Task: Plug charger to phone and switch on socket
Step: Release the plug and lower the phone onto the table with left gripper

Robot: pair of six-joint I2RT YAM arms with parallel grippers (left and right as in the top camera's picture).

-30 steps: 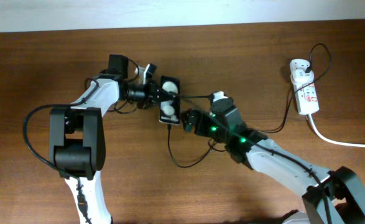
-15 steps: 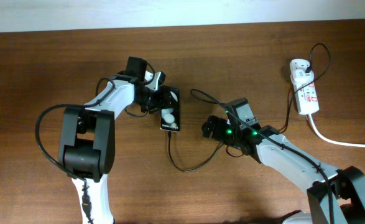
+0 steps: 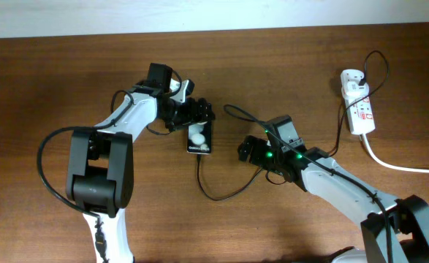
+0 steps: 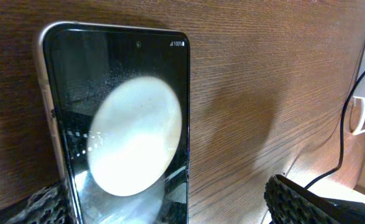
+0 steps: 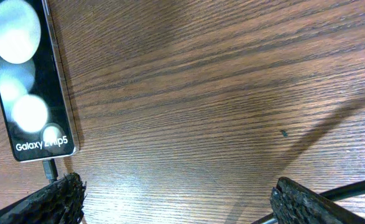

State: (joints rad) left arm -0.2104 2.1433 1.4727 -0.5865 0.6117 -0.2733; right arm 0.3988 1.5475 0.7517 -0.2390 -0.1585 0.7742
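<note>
Tabletop [image 3: 46, 73] dark wood-grain, white band [image 3: 214, 13] beyond; left end effector [image 4: 170, 202], right end effector [image 5: 182, 199] spread.

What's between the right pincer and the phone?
Mostly bare table; only the charger plug, at the phone's end, lies near the right pincer. Right wrist view shows it.

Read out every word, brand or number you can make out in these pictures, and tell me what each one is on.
"Galaxy Z Flip5": white lettering at the lower end of the phone screen, right wrist view.
"100%": tiny status text at the screen's top corner, left wrist view.
Power strip: red marks only, too small to read.
Overhead view: the phone's lettering shows but is too small to read.
</note>
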